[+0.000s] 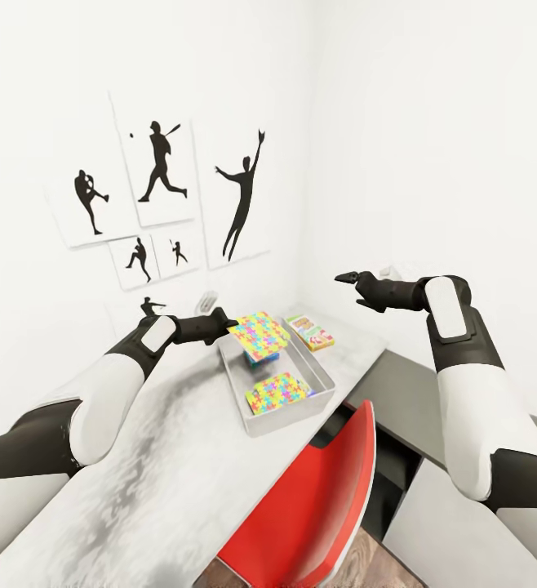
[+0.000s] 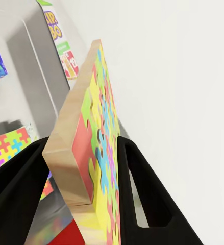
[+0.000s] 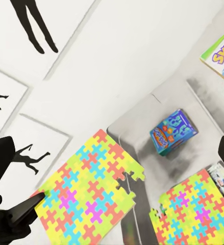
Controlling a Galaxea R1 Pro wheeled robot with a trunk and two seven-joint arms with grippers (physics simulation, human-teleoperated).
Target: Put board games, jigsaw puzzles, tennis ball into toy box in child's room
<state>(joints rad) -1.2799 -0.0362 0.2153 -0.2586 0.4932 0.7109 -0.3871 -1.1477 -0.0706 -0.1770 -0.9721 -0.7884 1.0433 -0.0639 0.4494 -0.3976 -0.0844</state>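
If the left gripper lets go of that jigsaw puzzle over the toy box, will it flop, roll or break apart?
Probably stiff: the puzzle juts out flat from the left gripper, pinched at one edge, without sagging. It won't roll, being a flat slab. One corner piece looks notched away in the right wrist view, so pieces may loosen if it drops into the toy box.

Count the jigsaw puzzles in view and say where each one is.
2. One jigsaw puzzle is held by the left end effector above the toy box; the other jigsaw puzzle lies inside the box. More could be hidden.
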